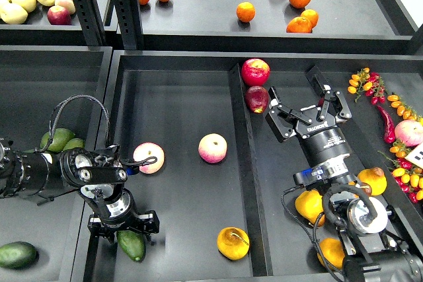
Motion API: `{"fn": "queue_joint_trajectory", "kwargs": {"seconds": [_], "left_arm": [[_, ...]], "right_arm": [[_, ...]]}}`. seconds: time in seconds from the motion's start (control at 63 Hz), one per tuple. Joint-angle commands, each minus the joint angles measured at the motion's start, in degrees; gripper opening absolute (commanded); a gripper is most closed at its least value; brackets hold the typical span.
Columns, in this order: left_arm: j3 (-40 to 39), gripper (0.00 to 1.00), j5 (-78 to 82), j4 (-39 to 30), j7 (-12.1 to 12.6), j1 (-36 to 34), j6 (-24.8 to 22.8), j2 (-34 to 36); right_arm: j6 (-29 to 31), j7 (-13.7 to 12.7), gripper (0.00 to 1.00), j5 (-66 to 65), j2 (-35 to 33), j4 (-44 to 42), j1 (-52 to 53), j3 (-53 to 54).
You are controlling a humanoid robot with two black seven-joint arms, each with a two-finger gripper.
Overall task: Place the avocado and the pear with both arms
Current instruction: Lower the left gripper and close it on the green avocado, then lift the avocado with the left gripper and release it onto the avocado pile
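The avocado [133, 246] lies dark green and elongated near the front left of the middle tray. My left gripper [123, 227] is right over its top end, jaws spread wide to either side of it and not closed on it. The pear [232, 243], golden yellow with a brown stem, lies at the front of the same tray, right of the avocado. My right gripper [308, 105] is open and empty, held high over the right tray, far from both fruits.
Two peaches [149, 158] [213, 148] lie mid-tray. Red apples [256, 71] sit by the divider [242, 163]. More avocados [17, 254] lie in the left tray. Yellow fruits [308, 205] lie by my right arm. Oranges [246, 11] are on the back shelf.
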Motion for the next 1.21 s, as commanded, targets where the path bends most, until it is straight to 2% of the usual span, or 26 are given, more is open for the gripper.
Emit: {"fn": "queue_joint_trajectory", "kwargs": {"seconds": [0.0, 0.159, 0.413, 0.556, 0.794, 1.017, 1.191], "left_arm": [[-0.06, 0.75, -0.18, -0.02, 0.0, -0.09, 0.0, -0.02], [-0.76, 0.67, -0.27, -0.02, 0.0, 0.09, 0.0, 0.06], [-1.29, 0.48, -2.56, -0.37, 0.0, 0.35, 0.0, -0.02], [-4.36, 0.36, -3.17, -0.9, 0.0, 0.18, 0.0, 0.33], [-11.57, 0.35, -3.17, -1.16, 0.0, -0.88, 0.0, 1.2], [-13.15, 0.35, -5.19, -1.6, 0.0, -4.04, 0.0, 3.05], [-13.15, 0.35, -6.78, -2.39, 0.0, -8.26, 0.0, 7.18]], "right_arm": [[0.1, 0.0, 1.0, -0.03, 0.0, 0.0, -0.01, 0.0], [0.27, 0.0, 1.0, -0.03, 0.0, 0.0, -0.01, 0.0], [0.89, 0.0, 1.0, -0.03, 0.0, 0.0, -0.1, 0.09], [0.89, 0.0, 1.0, -0.03, 0.0, 0.0, -0.1, 0.09], [0.89, 0.0, 1.0, -0.03, 0.0, 0.0, -0.1, -0.09], [1.68, -0.18, 1.0, 0.24, 0.0, 0.09, -0.1, -0.17], [2.03, -0.18, 1.0, 0.24, 0.0, 0.09, -0.1, -0.09]]}}
